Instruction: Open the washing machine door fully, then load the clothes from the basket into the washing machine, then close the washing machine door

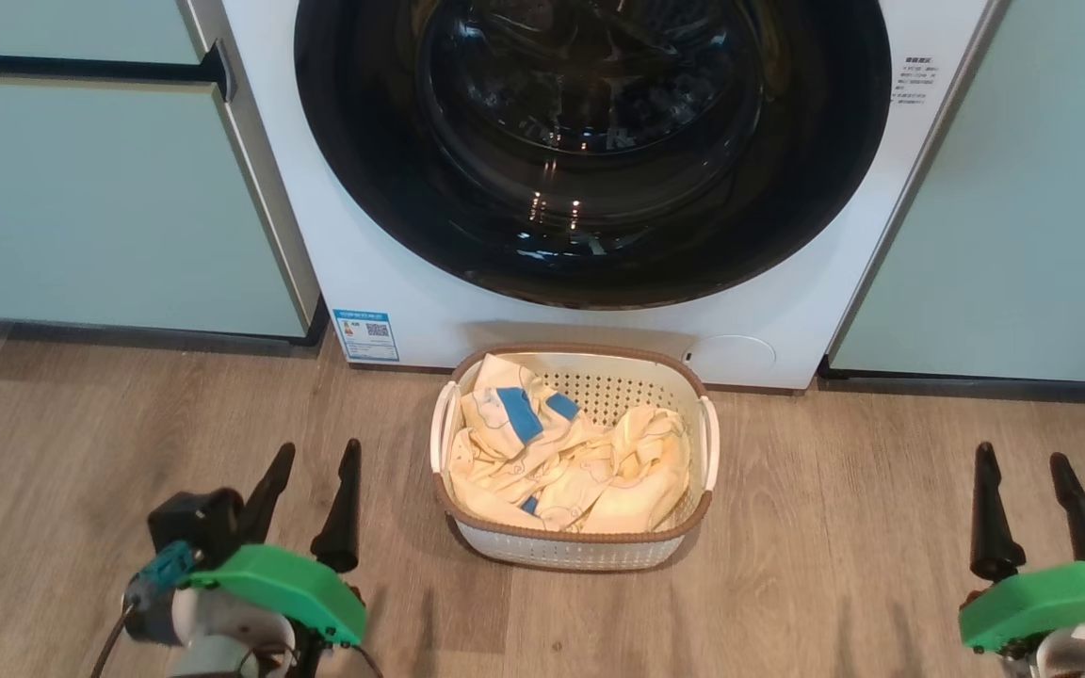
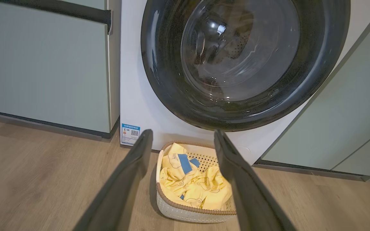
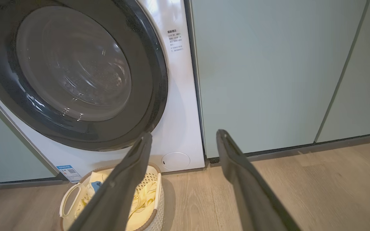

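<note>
Door closed; clothes in basket; left end effector, right end effector spread, empty. Opening, loading, closing pending.

Floor: grey-brown wood-look planks.
Basket: stands on it, just before the washing machine (near its middle).
Cabinets: either side of it.

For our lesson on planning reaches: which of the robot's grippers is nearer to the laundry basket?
Left. The left gripper, open, is close to the left of the basket; the right gripper, also open, is much farther off on its right.
</note>
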Available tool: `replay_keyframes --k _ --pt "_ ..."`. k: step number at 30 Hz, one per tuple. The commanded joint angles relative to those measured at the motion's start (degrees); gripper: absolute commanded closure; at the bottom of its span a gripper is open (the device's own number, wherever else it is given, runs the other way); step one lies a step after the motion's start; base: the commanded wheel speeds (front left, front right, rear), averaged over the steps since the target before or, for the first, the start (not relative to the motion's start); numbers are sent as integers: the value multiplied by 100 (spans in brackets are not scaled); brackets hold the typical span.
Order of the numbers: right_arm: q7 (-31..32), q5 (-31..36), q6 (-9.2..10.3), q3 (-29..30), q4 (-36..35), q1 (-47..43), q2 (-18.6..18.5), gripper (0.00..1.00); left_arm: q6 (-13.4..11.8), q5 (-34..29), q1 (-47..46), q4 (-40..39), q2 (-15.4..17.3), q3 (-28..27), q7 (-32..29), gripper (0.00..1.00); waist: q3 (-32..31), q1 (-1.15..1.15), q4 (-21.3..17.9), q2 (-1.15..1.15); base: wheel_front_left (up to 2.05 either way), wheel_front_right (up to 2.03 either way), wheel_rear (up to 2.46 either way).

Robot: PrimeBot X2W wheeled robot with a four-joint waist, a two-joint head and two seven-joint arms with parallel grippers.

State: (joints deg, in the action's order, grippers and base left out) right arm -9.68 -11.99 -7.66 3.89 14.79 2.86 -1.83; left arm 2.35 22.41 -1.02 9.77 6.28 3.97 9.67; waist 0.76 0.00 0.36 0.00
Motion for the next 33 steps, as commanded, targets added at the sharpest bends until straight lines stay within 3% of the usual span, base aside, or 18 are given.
replay_keyframes --k 1,26,33 --pt "-100 214 14 -97 -225 347 -76 0 -25 -218 -336 -172 111 -127 102 0 1 0 1 0 0 0 0" --pt "-522 1376 17 -11 -219 431 -104 0 -110 -1875 -440 -144 142 -111 523 0 -4 0 6 0 0 0 0" --pt "-531 1233 17 27 -158 444 -105 0 -104 -1891 -450 -95 111 -149 532 0 -6 0 12 0 0 0 0"
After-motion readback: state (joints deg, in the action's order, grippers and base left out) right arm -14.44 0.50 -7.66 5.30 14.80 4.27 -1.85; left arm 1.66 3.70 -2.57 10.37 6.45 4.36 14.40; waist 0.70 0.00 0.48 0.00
